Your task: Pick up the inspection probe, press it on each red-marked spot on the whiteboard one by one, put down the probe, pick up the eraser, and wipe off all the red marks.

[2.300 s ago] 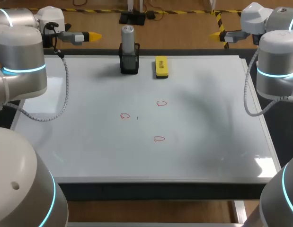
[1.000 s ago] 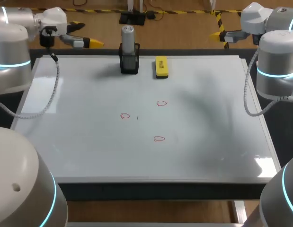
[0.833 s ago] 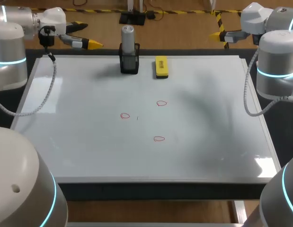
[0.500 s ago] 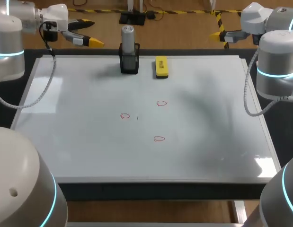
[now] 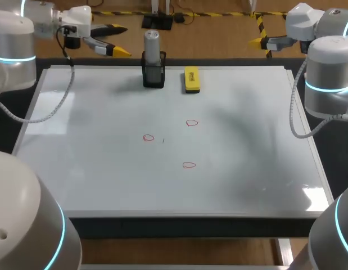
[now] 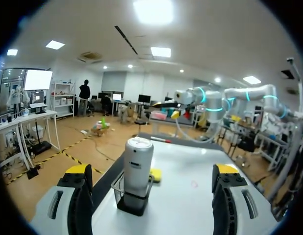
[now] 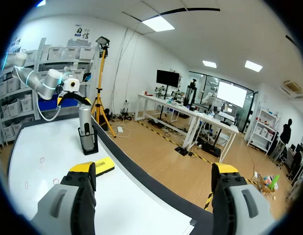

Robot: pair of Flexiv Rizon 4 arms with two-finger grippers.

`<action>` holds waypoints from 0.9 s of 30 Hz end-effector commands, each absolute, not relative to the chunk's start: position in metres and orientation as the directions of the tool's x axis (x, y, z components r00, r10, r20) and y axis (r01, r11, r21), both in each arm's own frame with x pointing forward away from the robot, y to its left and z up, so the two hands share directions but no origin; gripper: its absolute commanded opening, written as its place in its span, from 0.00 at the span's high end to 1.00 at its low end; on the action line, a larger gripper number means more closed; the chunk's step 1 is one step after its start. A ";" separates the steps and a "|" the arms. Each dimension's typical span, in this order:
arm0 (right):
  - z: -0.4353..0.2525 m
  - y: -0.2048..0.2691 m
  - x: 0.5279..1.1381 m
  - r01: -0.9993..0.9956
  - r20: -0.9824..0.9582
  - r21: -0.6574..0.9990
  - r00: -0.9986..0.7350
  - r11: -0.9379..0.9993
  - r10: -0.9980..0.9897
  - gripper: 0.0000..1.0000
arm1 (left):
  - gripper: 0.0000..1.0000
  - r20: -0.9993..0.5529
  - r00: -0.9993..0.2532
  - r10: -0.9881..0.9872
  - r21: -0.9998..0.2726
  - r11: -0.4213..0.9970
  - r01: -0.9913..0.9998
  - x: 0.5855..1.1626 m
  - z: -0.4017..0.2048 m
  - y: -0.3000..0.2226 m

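The grey cylindrical probe [image 5: 152, 44] stands upright in a black holder [image 5: 153, 76] at the whiteboard's back edge. The yellow eraser [image 5: 191, 79] lies just right of it. Three red marks [image 5: 148, 138] [image 5: 191, 122] [image 5: 188, 165] sit mid-board. My left gripper [image 5: 120, 40] hovers open behind the back edge, left of the probe. In the left wrist view the probe [image 6: 137, 159] stands ahead of the left gripper [image 6: 152, 171], within the span of its open fingers. My right gripper [image 5: 254, 40] is open beyond the back right corner, empty [image 7: 153, 169], with the probe [image 7: 84, 120] and eraser [image 7: 104, 165] off to one side.
The whiteboard [image 5: 247, 146] covers most of the table. My right arm's elbow [image 5: 329, 73] hangs over its right edge, and cables loop along both side edges. The left arm [image 7: 43, 81] shows in the right wrist view behind the probe.
My left arm has swung right along the back edge, bringing its open gripper closer to the probe. The right arm, probe and eraser have not moved.
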State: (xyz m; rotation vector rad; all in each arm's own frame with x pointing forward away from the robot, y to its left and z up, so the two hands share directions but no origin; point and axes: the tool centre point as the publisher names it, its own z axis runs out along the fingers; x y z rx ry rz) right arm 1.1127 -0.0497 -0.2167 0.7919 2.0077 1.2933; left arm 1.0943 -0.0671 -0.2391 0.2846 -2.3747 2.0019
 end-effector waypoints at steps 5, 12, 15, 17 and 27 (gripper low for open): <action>-0.217 -0.050 1.113 0.154 -0.174 0.927 -0.632 0.343 0.755 0.00 | 0.00 0.148 -0.986 -0.074 -0.979 0.133 -0.157 1.106 -0.255 -0.088; -0.217 -0.050 1.113 0.154 -0.174 0.927 -0.632 0.343 0.755 0.00 | 0.00 0.133 -0.988 -0.078 -0.984 0.110 -0.141 1.112 -0.262 -0.105; -0.217 -0.050 1.113 0.154 -0.174 0.927 -0.632 0.343 0.755 0.00 | 0.00 0.128 -0.989 -0.071 -0.986 0.097 -0.135 1.116 -0.265 -0.111; -0.217 -0.050 1.113 0.154 -0.174 0.927 -0.632 0.343 0.755 0.00 | 0.00 0.130 -0.989 -0.070 -0.986 0.095 -0.136 1.120 -0.269 -0.115; -0.217 -0.050 1.113 0.154 -0.174 0.927 -0.632 0.343 0.755 0.00 | 0.00 0.123 -0.991 -0.048 -0.989 0.081 -0.126 1.134 -0.275 -0.138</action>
